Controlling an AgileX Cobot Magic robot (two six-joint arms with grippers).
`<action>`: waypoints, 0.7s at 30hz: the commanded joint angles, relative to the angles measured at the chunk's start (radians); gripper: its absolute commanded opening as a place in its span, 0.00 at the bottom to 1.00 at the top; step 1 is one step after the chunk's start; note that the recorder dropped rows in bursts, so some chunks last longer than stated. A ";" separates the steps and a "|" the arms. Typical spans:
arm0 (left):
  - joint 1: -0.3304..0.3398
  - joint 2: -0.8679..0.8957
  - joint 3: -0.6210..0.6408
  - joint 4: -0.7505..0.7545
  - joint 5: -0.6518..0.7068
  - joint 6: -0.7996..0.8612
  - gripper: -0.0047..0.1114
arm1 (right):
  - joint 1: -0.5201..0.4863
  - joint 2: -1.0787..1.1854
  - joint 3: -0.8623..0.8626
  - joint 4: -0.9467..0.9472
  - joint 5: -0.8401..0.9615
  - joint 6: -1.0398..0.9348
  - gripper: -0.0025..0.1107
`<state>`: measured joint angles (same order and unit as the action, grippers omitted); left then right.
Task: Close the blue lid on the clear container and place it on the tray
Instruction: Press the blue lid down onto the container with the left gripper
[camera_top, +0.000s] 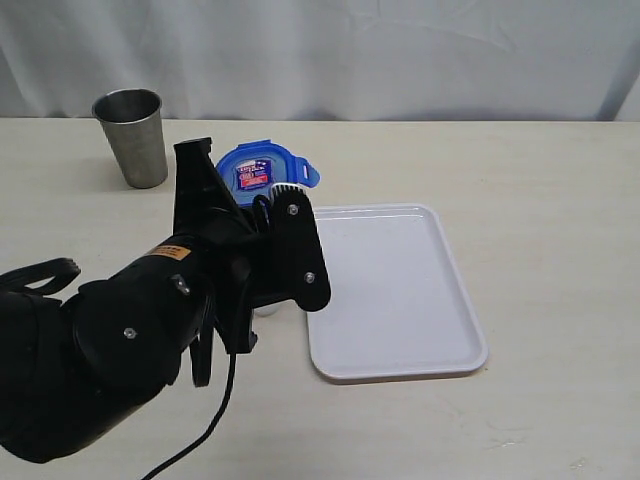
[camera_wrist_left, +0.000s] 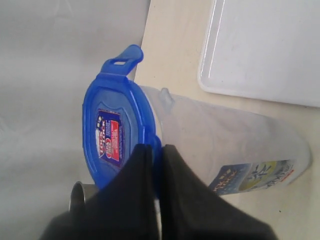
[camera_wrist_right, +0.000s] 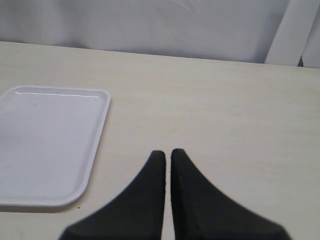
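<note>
1. The cup (camera_top: 131, 137) stands near the far left corner of the desk (camera_top: 540, 200).
2. The container (camera_wrist_left: 225, 145) stands upright near the desk's middle, right of the cup and nearer the front edge.
3. The lid (camera_top: 262, 172) sits on top of the container.
4. The tray (camera_top: 400, 290) lies flat just right of the container.
5. The left claw (camera_wrist_left: 157, 150) pinches the lid's rim from the front-edge side.
6. The right claw (camera_wrist_right: 165, 152) hangs above the desk, apart from the tray and nearer the right edge.

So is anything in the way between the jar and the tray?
No, nothing visible. The clear container, with the left gripper pinching its blue lid, stands right beside the tray, with only bare table between.
</note>
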<state>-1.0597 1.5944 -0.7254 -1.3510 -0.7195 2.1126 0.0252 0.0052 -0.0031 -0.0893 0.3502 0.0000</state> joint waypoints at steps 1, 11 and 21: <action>-0.005 -0.002 0.004 -0.015 0.004 0.030 0.04 | 0.000 -0.005 0.003 -0.001 -0.004 0.000 0.06; -0.005 -0.002 0.004 -0.023 0.004 0.030 0.23 | 0.000 -0.005 0.003 -0.001 -0.004 0.000 0.06; -0.005 -0.002 0.004 -0.047 -0.065 0.030 0.46 | 0.000 -0.005 0.003 -0.001 -0.004 0.000 0.06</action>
<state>-1.0597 1.5944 -0.7254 -1.3879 -0.7446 2.1126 0.0252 0.0052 -0.0031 -0.0893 0.3502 0.0000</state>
